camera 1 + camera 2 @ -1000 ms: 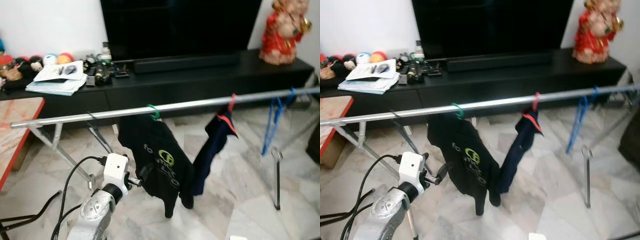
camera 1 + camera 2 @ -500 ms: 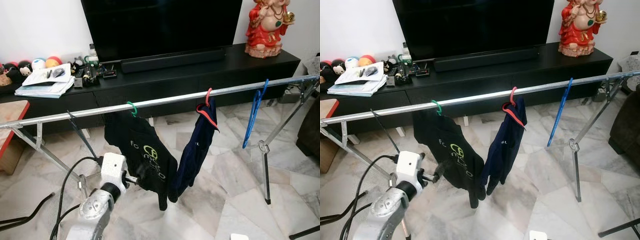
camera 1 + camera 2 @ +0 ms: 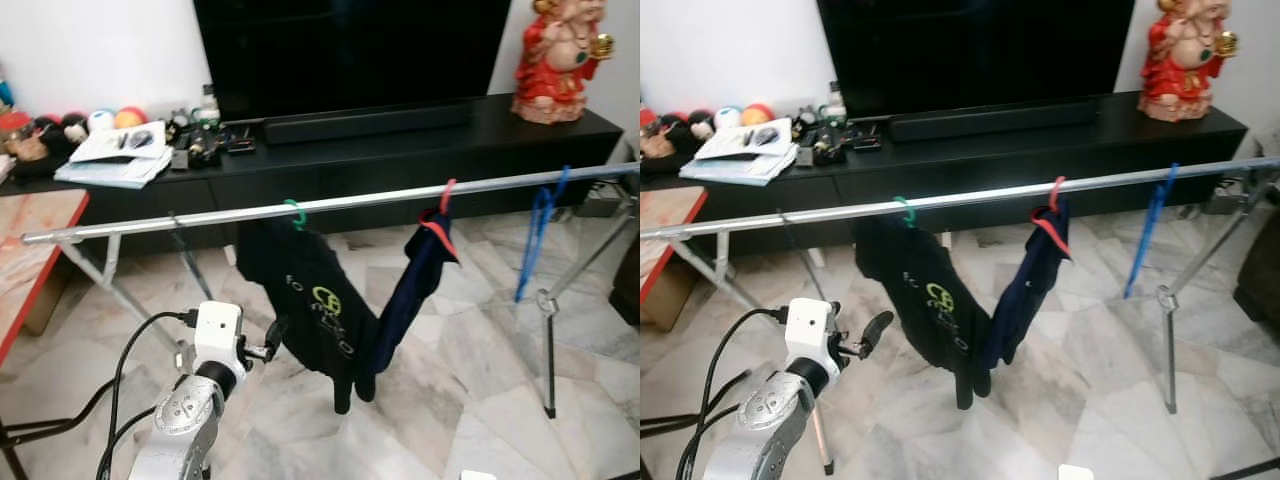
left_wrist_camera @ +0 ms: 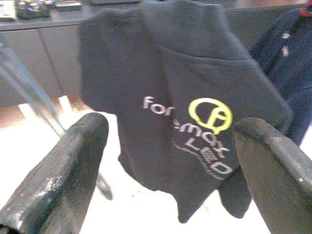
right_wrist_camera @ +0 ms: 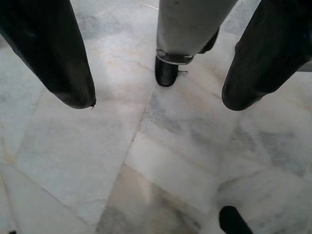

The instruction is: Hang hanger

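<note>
A silver rail [image 3: 200,218] runs across the room at chest height. On it a green hanger [image 3: 295,213] carries a black shirt [image 3: 315,305] with a yellow logo. Further right a red hanger [image 3: 447,195] holds a navy garment [image 3: 415,290], and a blue hanger [image 3: 538,235] hangs bare. My left gripper [image 3: 875,328] is raised just left of the black shirt, a little apart from it. In its wrist view the left gripper [image 4: 170,124] is open with nothing between the fingers and the shirt [image 4: 185,97] straight ahead. The right gripper [image 5: 156,100] hangs open over the marble floor.
A black TV console [image 3: 400,150] with a TV stands behind the rail, with a red statue [image 3: 560,60] at its right end and papers [image 3: 115,155] at its left. A red-edged table [image 3: 30,260] is at the left. The rack's legs [image 3: 548,350] stand on the floor, and cables trail from my left arm.
The camera has swung, shifting the whole scene. My left gripper stays raised beside the black shirt, now with a small gap to its edge. The hangers have not moved on the rail.
</note>
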You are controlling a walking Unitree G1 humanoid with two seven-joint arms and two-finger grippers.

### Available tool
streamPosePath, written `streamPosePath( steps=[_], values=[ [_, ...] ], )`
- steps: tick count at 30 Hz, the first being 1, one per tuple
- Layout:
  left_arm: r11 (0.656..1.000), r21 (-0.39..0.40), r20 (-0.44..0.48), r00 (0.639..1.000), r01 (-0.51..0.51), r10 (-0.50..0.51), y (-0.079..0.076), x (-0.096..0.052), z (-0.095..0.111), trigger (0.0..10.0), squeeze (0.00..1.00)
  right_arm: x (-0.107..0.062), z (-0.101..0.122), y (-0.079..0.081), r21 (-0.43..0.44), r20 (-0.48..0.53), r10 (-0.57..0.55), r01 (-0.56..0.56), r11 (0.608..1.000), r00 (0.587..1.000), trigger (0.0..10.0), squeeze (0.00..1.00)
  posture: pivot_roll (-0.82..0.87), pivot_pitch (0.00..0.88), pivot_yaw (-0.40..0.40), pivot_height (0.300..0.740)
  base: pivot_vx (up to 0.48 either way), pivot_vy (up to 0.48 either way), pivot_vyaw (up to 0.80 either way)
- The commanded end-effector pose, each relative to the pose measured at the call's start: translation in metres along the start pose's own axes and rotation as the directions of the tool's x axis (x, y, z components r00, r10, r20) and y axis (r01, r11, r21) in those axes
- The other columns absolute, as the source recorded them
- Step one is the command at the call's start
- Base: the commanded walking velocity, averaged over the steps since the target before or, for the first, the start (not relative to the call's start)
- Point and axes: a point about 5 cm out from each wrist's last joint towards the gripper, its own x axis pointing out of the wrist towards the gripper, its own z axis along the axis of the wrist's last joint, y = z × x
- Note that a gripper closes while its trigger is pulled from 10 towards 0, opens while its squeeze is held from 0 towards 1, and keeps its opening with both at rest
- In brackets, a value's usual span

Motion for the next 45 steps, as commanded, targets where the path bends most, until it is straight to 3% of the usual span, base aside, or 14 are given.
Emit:
streamPosePath(
  steps=[1,11,20,35,45],
  values=[
    [1.000,-0.007,-0.016,1.000,-0.016,0.016,0.004,-0.001,-0.003,10.0,0.00,-0.002,-0.010,-0.002,-0.001,-0.022,-0.001,0.001,1.000,1.000,10.0,0.00,0.08,0.064,0.048,0.740,0.251,0.255,0.00],
    [1.000,-0.010,-0.008,1.000,-0.013,0.013,0.002,0.000,-0.001,10.0,0.00,-0.004,-0.017,-0.028,0.001,-0.029,-0.025,0.025,1.000,0.999,10.0,0.00,0.08,0.063,0.043,0.740,0.272,0.200,0.00],
    [0.998,0.033,0.023,0.999,0.047,-0.048,-0.006,0.000,0.004,10.0,0.00,-0.003,-0.016,-0.021,0.001,-0.028,-0.017,0.017,1.000,0.999,10.0,0.00,0.08,0.062,0.045,0.740,0.104,0.000,0.00],
    [0.998,0.051,0.007,0.999,0.031,-0.031,-0.001,0.000,0.003,10.0,0.00,-0.003,-0.013,-0.012,0.002,-0.023,-0.007,0.007,1.000,1.000,10.0,0.00,0.09,0.058,0.050,0.740,0.000,0.000,0.00],
    [0.997,0.069,0.007,0.999,0.046,-0.047,-0.003,0.001,0.003,10.0,0.00,-0.003,-0.014,-0.014,0.009,-0.023,-0.009,0.009,1.000,1.000,10.0,0.00,0.09,0.052,0.052,0.740,0.336,0.000,0.00]
  ],
)
